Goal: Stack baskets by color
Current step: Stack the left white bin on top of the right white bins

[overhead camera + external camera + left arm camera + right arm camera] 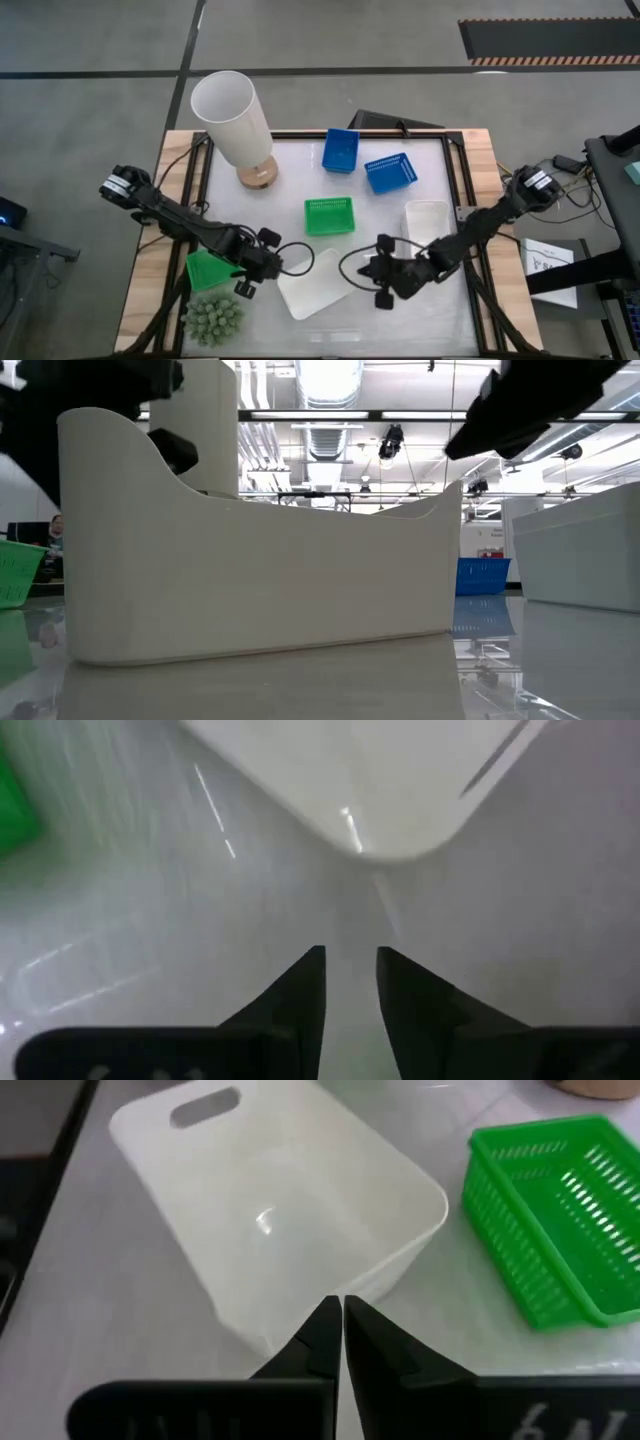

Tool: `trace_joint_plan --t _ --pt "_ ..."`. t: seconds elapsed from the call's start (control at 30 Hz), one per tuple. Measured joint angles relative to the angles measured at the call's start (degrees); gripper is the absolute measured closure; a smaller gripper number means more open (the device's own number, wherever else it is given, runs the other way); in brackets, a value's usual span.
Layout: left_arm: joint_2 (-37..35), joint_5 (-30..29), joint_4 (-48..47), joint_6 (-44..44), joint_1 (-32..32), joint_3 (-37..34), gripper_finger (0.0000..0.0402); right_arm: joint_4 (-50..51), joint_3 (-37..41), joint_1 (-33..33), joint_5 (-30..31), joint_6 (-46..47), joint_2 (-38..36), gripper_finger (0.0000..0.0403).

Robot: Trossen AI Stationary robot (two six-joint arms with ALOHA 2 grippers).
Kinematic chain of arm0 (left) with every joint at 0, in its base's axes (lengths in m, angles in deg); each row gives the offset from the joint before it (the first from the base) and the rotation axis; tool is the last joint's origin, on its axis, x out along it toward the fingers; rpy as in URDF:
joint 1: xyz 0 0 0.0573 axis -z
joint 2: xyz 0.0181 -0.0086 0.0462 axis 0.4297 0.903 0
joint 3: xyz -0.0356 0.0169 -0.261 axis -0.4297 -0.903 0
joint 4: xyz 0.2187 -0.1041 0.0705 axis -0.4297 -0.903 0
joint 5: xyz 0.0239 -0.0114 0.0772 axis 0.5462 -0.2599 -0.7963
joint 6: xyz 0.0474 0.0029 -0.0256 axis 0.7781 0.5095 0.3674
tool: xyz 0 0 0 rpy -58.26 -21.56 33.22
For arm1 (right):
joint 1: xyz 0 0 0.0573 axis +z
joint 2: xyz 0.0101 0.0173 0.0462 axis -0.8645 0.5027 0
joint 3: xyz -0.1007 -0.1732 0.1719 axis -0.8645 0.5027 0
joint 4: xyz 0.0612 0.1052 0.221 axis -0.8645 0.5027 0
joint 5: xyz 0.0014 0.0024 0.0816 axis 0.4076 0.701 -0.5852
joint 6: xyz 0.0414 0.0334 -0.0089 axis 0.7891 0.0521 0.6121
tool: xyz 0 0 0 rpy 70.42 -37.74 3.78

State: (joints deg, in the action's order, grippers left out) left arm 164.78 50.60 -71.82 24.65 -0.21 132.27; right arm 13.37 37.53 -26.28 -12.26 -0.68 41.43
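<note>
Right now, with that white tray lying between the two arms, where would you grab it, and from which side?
Probably by a thin side wall, coming down from above. The white tray sits upright and open-topped, its rim free all round, so one finger can slip inside and one outside. The right end effector is shut just beside its edge; the end with the handle slot is another option.

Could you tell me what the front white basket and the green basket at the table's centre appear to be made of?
White basket: probably smooth moulded plastic, slightly glossy; solid walls, rounded corners, a cut-out handle slot and a light glint inside. Green basket: likely rigid plastic too, with walls moulded as a grid of slots and a solid rim.
</note>
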Motion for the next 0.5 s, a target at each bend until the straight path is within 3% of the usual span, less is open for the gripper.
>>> trace_joint_plan --t 0.17,0.5 --pt "0.1 0.6 0.2 0.1 0.0 -1.6 0.0332 0.4 -6.7 1.1 3.4 5.2 6.8 0.0394" --pt "0.1 2.6 7.5 1.5 0.0 -6.3 0.0332 1.1 -26.0 1.1 1.3 7.5 23.9 0.0394"
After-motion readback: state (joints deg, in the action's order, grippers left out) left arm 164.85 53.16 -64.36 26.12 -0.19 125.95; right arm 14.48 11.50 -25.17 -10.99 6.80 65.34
